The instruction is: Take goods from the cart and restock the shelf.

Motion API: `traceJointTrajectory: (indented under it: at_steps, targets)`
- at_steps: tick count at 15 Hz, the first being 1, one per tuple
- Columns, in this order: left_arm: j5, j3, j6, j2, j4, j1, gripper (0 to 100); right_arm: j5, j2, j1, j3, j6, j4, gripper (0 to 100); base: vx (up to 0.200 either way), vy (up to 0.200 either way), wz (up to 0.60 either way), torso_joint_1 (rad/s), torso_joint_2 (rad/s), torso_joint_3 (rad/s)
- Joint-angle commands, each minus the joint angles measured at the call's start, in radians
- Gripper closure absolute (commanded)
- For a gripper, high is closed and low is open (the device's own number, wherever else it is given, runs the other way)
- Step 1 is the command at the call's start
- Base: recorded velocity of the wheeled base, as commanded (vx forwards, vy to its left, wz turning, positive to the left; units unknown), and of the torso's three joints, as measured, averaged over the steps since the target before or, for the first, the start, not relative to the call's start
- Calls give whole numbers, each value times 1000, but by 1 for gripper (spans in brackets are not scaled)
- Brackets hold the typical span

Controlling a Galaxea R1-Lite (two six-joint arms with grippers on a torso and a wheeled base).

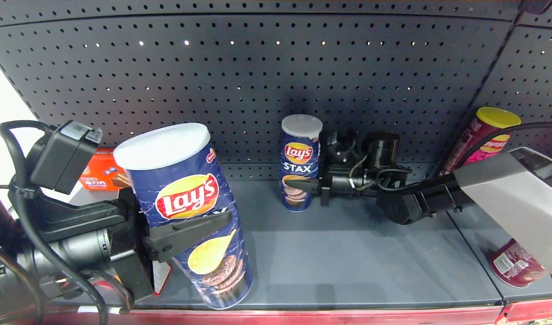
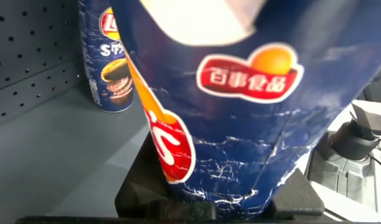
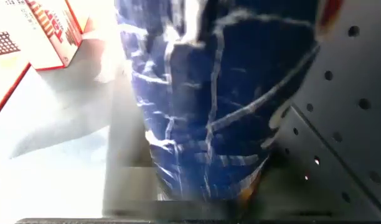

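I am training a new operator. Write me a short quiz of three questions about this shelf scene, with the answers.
1. True or false: the left gripper is open, away from the near blue can.
2. The leaning purple can at the right has a lid that is: A white, B yellow, C red.
3. Which gripper holds the far blue can at the pegboard?
Key: 1 false; 2 B; 3 the right gripper.

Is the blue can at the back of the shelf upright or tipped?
Upright. The back blue can stands lid up, its base on the shelf, with the right gripper around it.
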Motion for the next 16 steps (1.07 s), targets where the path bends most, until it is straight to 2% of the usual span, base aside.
traceJointTrajectory:
  at_steps: [1, 7, 9, 14, 16]
  targets:
    - [0, 2, -1, 0, 0, -1, 100, 0, -2, 4, 2, 0, 1, 100, 0, 0, 0, 0, 0, 0]
    - [0, 5, -1, -4, 0, 15, 100, 0, -113, 4, 110, 2, -3, 100, 0, 0, 0, 0, 0, 0]
    - [0, 3, -1, -7, 0, 15, 100, -2, -180, 6, 196, 3, -54, 100, 0, 0, 0, 0, 0, 0]
    - [0, 3, -1, -7, 0, 16, 100, -5, -399, 63, 533, 17, -177, 100, 0, 0, 0, 0, 0, 0]
    - [1, 3, -1, -7, 0, 16, 100, -38, -462, 90, 643, 19, -221, 100, 0, 0, 0, 0, 0, 0]
